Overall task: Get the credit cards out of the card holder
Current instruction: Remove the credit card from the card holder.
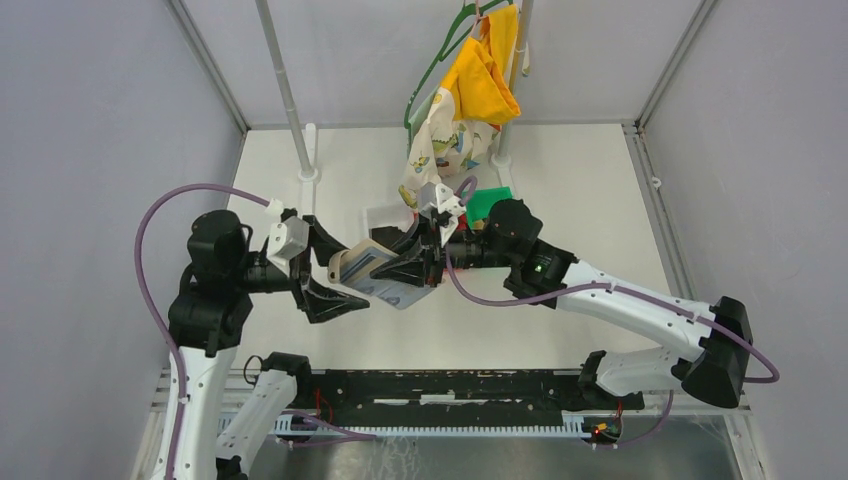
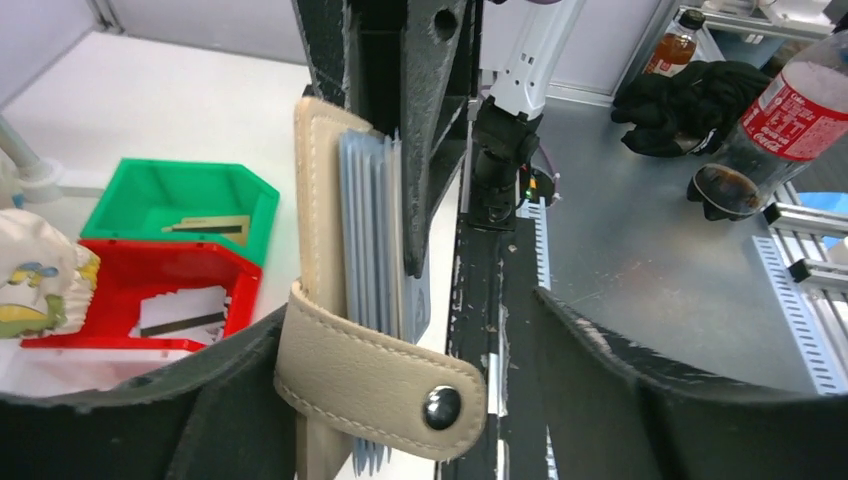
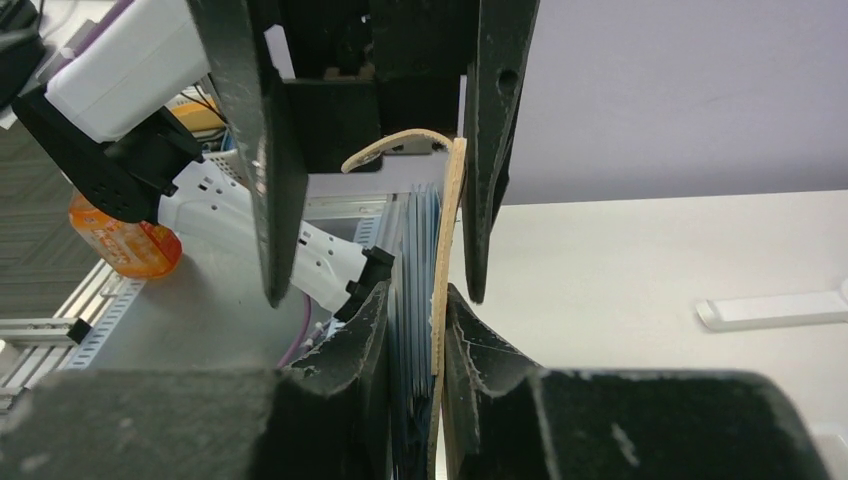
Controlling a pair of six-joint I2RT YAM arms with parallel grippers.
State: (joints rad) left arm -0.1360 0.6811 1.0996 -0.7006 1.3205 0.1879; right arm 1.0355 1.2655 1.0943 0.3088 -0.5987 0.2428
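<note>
The tan card holder (image 1: 352, 263) is held off the table between both arms. My right gripper (image 1: 425, 262) is shut on its tan cover and stack of grey-blue sleeves (image 3: 415, 250); the right wrist view shows its two fingers pinching them. My left gripper (image 1: 350, 278) is open, and its jaws stand wide on either side of the holder's other end. In the left wrist view the holder (image 2: 320, 220) rests against the left finger (image 2: 150, 420), its snap tab (image 2: 380, 380) hanging across. Several cards lie in the red bin (image 2: 120, 275) and another card (image 2: 210, 228) in the green bin (image 2: 150, 185). I cannot make out cards in the sleeves.
The green bin (image 1: 492, 203) and a white bin (image 1: 383, 218) stand just behind the grippers. A yellow cloth (image 1: 482, 75) and a patterned cloth (image 1: 435, 150) hang from a rack above them. A white pole (image 1: 285, 90) stands at the back left.
</note>
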